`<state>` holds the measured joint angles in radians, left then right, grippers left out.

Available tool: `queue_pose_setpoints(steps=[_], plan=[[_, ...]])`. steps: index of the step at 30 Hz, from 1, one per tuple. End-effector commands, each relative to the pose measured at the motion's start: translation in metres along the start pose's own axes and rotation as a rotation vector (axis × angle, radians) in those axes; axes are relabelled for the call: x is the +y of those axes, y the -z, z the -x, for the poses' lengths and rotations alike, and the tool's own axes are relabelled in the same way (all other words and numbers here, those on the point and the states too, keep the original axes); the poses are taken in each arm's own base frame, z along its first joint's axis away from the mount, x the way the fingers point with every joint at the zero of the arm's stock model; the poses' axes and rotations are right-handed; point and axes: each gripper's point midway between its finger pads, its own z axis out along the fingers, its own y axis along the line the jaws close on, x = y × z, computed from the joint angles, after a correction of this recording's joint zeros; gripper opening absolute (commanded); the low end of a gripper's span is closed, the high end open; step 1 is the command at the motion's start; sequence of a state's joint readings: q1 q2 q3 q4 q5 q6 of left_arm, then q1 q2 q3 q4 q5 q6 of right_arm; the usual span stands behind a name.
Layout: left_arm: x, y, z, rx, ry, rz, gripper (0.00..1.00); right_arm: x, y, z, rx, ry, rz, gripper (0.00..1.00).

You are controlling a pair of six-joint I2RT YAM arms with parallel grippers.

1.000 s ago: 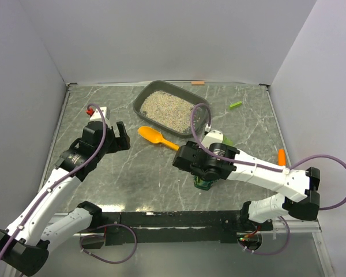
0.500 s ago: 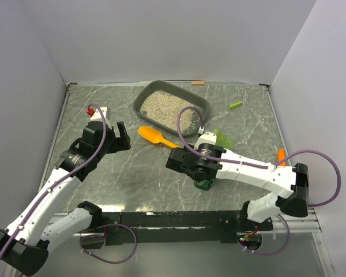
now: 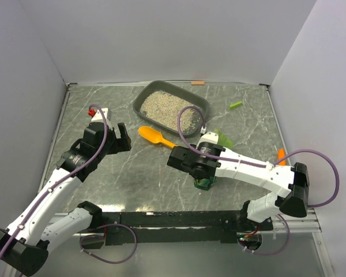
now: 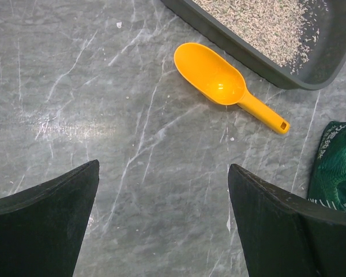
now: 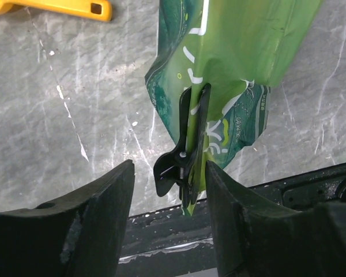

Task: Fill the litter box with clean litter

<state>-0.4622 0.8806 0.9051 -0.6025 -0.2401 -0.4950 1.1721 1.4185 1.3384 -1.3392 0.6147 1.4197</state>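
Some way through, judging by the box (image 3: 139, 103): already holding litter (image 3: 168, 108) across most of its floor, thinning toward one corner. Sitting well ahead of the right pincer (image 5: 170, 165) and a little to its left, apart from both arms.

Holding that pincer open directly above the bag (image 5: 236, 52), straddling the black clip (image 5: 187, 167) pinching the bag's folded end, touching neither side of it. Lying flat on the bench (image 4: 75, 86) beneath the pincer, and looking shut at the clipped end.

Hanging the left pincer (image 4: 162, 167) wide open over the bench, gripping nothing. Lying just ahead of it and empty: the scoop (image 4: 219, 81); beyond that, the box's near wall.

Judging what is left: squeezing the clip off, opening the bag, carrying it across to the box and tipping more in, then perhaps levelling with the scoop. Not telling from here the amount remaining in the bag, nor the fill level wanted in the box.
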Motion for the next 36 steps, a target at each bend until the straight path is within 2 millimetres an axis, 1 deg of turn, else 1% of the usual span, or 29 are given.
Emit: queue_pose_setpoints(steps=[1, 2, 3, 4, 9, 16, 20, 25, 26, 28, 29, 32, 33, 34, 35, 36], plan=[[-0.008, 0.000, 0.007, -0.028, 0.021, -0.031, 0.97, -0.058, 0.005, 0.000, 0.014, 0.120, -0.185, 0.48], [-0.008, 0.000, 0.007, -0.029, 0.018, -0.031, 0.97, -0.059, 0.004, 0.000, 0.014, 0.116, -0.187, 0.41], [-0.008, 0.000, 0.007, -0.028, 0.019, -0.029, 0.97, -0.060, 0.004, 0.000, 0.016, 0.116, -0.190, 0.14], [-0.008, -0.001, 0.006, -0.026, 0.016, -0.030, 0.97, -0.062, 0.004, 0.001, 0.016, 0.113, -0.196, 0.00], [-0.009, -0.002, 0.005, -0.025, 0.012, -0.026, 0.97, -0.065, 0.006, 0.006, -0.002, 0.090, -0.181, 0.00], [-0.009, -0.003, 0.005, -0.019, 0.004, -0.018, 0.97, -0.055, 0.021, 0.024, -0.036, 0.081, -0.106, 0.00], [-0.008, -0.004, 0.006, -0.020, 0.002, -0.012, 0.97, -0.043, 0.036, 0.041, -0.060, 0.084, -0.043, 0.00], [-0.009, -0.005, 0.006, -0.014, -0.003, -0.009, 0.97, -0.034, 0.053, 0.062, -0.097, 0.079, 0.017, 0.00], [-0.008, -0.005, 0.005, -0.011, -0.006, -0.007, 0.97, -0.032, 0.058, 0.069, -0.109, 0.065, 0.040, 0.00], [-0.009, -0.007, 0.006, -0.009, -0.006, -0.005, 0.97, -0.033, 0.061, 0.080, -0.130, 0.044, 0.044, 0.00], [-0.009, -0.007, 0.006, -0.007, -0.009, -0.003, 0.97, -0.033, 0.064, 0.089, -0.149, 0.026, 0.053, 0.00], [-0.010, -0.008, 0.007, -0.001, -0.011, -0.004, 0.97, -0.032, 0.060, 0.115, -0.182, 0.005, 0.071, 0.00], [-0.011, -0.010, 0.007, -0.001, -0.013, -0.005, 0.97, -0.036, 0.057, 0.122, -0.190, -0.013, 0.062, 0.00], [-0.012, -0.010, 0.007, 0.000, -0.017, -0.013, 0.97, -0.047, 0.050, 0.136, -0.203, -0.042, 0.026, 0.00], [-0.014, -0.010, 0.006, 0.006, -0.020, -0.022, 0.97, -0.046, 0.050, 0.146, -0.225, -0.087, 0.061, 0.00], [-0.015, -0.011, 0.006, 0.007, -0.020, -0.026, 0.97, -0.049, 0.047, 0.156, -0.243, -0.114, 0.066, 0.00]])
